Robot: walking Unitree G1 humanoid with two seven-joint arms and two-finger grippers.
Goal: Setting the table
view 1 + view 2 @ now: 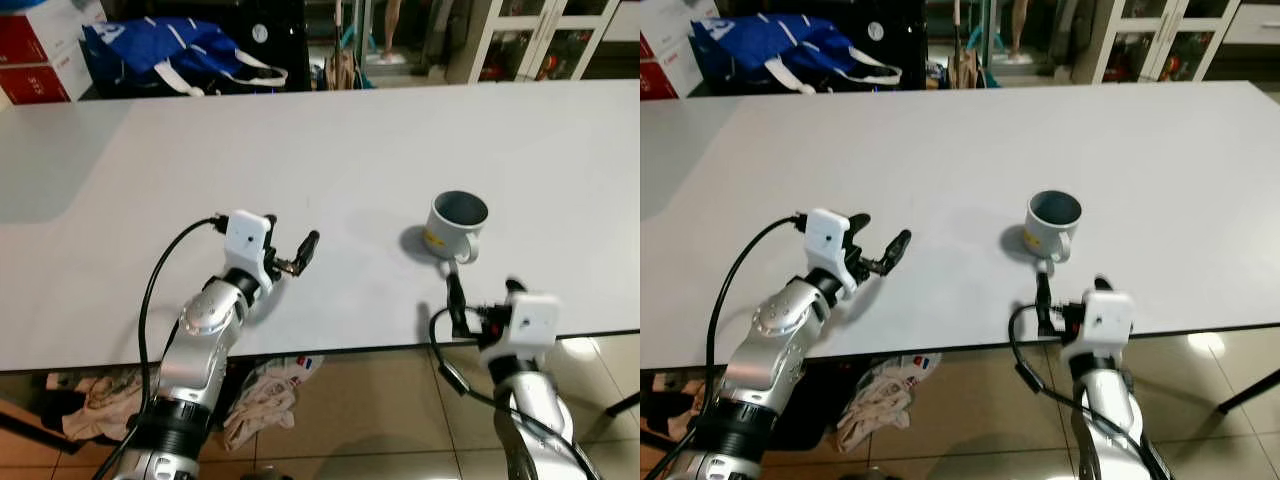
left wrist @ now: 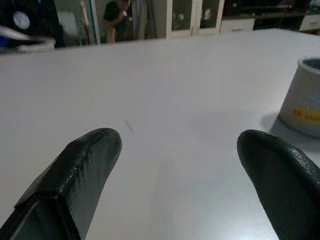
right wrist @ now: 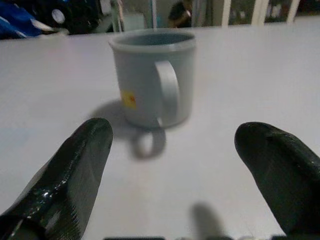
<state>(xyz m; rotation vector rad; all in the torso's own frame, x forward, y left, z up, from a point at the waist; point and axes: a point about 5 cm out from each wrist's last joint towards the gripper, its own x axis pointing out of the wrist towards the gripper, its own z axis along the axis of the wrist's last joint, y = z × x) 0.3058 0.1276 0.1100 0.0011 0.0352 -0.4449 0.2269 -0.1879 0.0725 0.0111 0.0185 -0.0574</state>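
Observation:
A grey mug (image 1: pixel 457 225) with a yellow label stands upright on the white table (image 1: pixel 300 150), right of centre, its handle turned toward me. My right gripper (image 1: pixel 485 290) hovers at the table's near edge just short of the mug, open; in the right wrist view the mug (image 3: pixel 152 85) sits ahead of the gap between the fingers (image 3: pixel 80 165). My left gripper (image 1: pixel 290 240) is over the table to the mug's left, open and holding nothing. The mug's side (image 2: pixel 305 97) appears at the edge of the left wrist view.
A blue bag (image 1: pixel 170 50) and red-and-white boxes (image 1: pixel 40 50) lie beyond the table's far left edge. A glass-door cabinet (image 1: pixel 540 35) stands at the back right. Crumpled cloth (image 1: pixel 265 395) lies on the tiled floor under the near edge. A person (image 2: pixel 117 17) stands far behind.

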